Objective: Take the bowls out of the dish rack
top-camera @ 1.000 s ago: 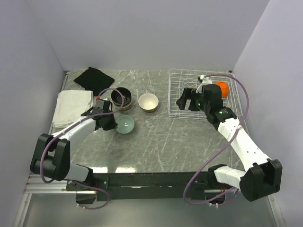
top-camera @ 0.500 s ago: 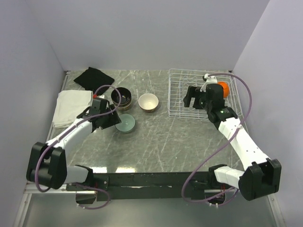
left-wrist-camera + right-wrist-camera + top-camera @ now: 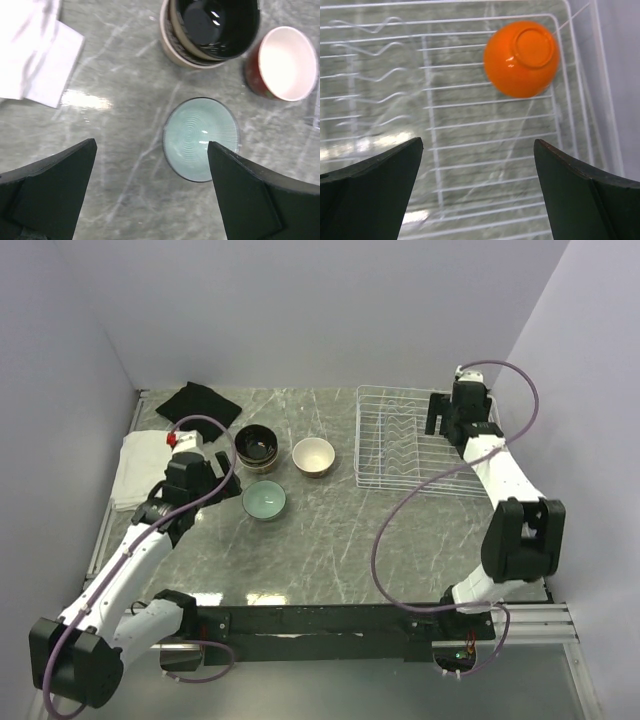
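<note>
The grey marble counter (image 3: 340,530) carries the dish rack (image 3: 400,455) at 2 o'clock. My right gripper (image 3: 477,142) hangs above it, wide open and empty; the orange bowl (image 3: 520,57) lies bottom-up at the rack's 1 o'clock. My left gripper (image 3: 151,147), shut on the green bowl (image 3: 201,138) a second ago, now gapes empty above it.
</note>
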